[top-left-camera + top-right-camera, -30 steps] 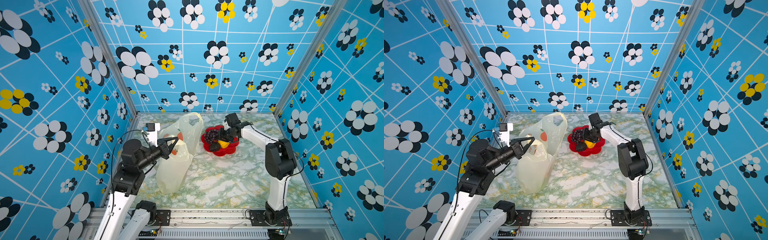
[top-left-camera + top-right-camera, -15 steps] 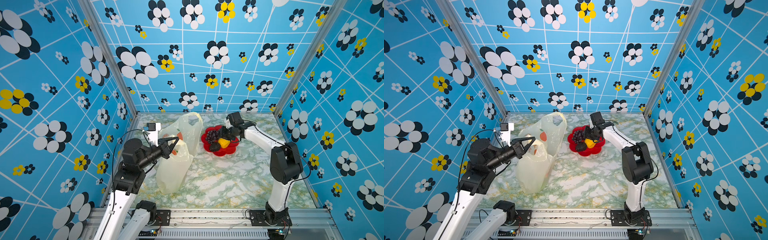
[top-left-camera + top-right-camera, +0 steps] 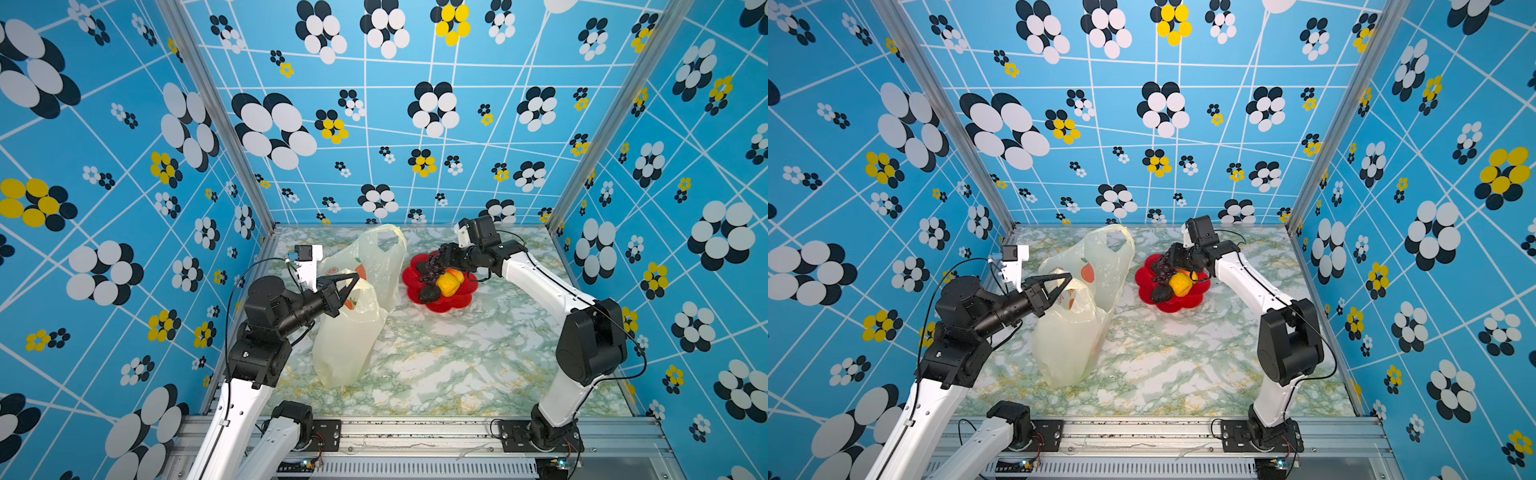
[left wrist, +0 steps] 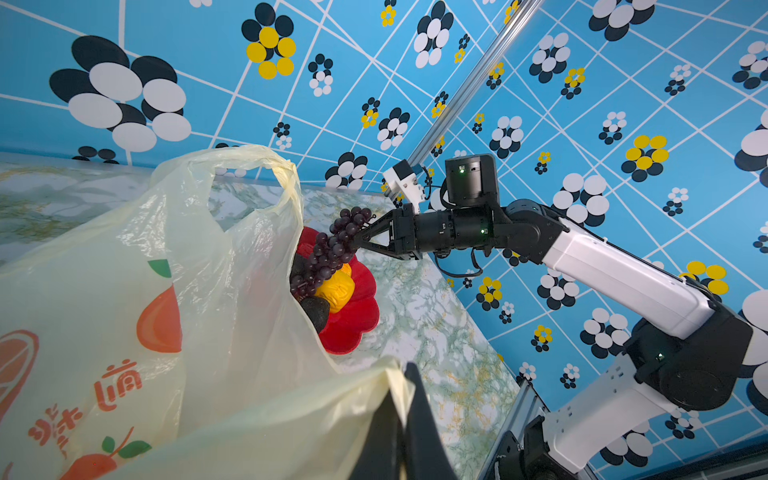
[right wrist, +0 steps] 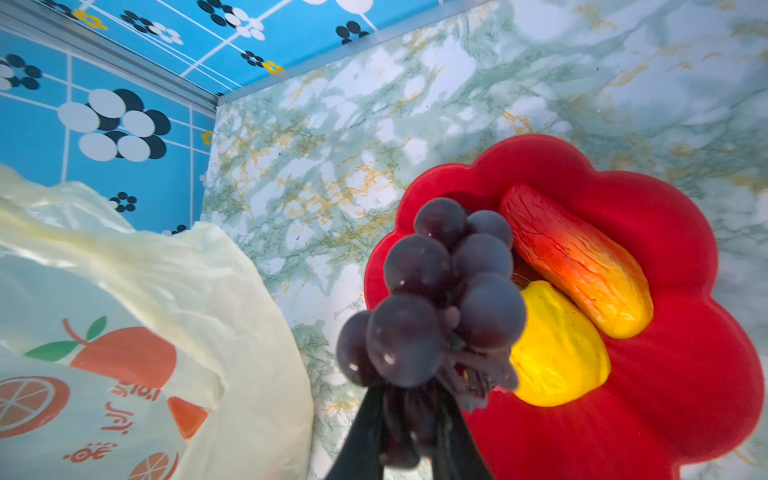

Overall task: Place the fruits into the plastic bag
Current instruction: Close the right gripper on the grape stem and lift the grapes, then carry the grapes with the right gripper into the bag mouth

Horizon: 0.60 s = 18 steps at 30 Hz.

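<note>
The cream plastic bag [image 3: 353, 332] [image 3: 1071, 336] stands left of centre with its mouth facing the red plate. My left gripper [image 3: 352, 277] [image 3: 1066, 277] [image 4: 401, 390] is shut on the bag's near rim and holds it up. My right gripper [image 3: 444, 259] [image 3: 1168, 259] [image 4: 354, 243] [image 5: 411, 399] is shut on the dark purple grape bunch [image 3: 434, 269] [image 4: 328, 255] [image 5: 432, 291], which hangs over the plate's bag-side edge. On the plate lie a yellow lemon [image 3: 449, 284] [image 5: 557, 353], a red-yellow mango [image 5: 577, 262] and a dark avocado-like fruit [image 3: 429, 294] [image 4: 316, 313].
The red flower-shaped plate [image 3: 451, 306] [image 3: 1179, 306] [image 5: 685, 374] sits at the back, right of the bag. The bag's far handle loop [image 3: 388, 239] [image 4: 249, 166] stands upright to the left of the plate. Blue patterned walls close in three sides of the marble tabletop [image 3: 457, 365].
The right arm's elbow has swung toward the front right, and its gripper has lifted slightly with the grape bunch. The left arm and the bag have stayed still.
</note>
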Each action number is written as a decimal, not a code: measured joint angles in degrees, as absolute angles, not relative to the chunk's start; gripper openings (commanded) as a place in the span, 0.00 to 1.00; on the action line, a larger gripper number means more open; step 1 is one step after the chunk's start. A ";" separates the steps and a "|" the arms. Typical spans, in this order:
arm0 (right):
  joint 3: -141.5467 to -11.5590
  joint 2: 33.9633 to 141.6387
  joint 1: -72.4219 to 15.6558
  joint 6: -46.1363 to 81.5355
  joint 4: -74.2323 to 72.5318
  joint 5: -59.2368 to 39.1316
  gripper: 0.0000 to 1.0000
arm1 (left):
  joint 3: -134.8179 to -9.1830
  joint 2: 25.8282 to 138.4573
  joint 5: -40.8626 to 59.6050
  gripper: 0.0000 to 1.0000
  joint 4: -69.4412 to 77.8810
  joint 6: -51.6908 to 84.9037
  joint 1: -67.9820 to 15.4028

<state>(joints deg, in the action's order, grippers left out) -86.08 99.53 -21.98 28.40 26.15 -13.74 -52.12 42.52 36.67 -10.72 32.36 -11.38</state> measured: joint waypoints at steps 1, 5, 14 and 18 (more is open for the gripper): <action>-86.32 98.80 -21.98 28.25 26.39 -13.69 0.20 | -52.12 42.52 36.69 0.00 -10.70 32.36 -11.38; -88.36 96.36 -21.98 27.79 27.46 -13.61 0.20 | -51.72 42.15 36.91 0.00 -10.68 32.40 -11.38; -96.73 92.51 -24.29 27.62 31.40 -13.58 0.20 | -50.35 41.93 38.00 0.00 -9.82 33.06 -11.40; -102.10 92.20 -27.86 27.59 32.69 -13.58 0.20 | -49.93 42.22 38.20 0.00 -9.13 33.47 -11.73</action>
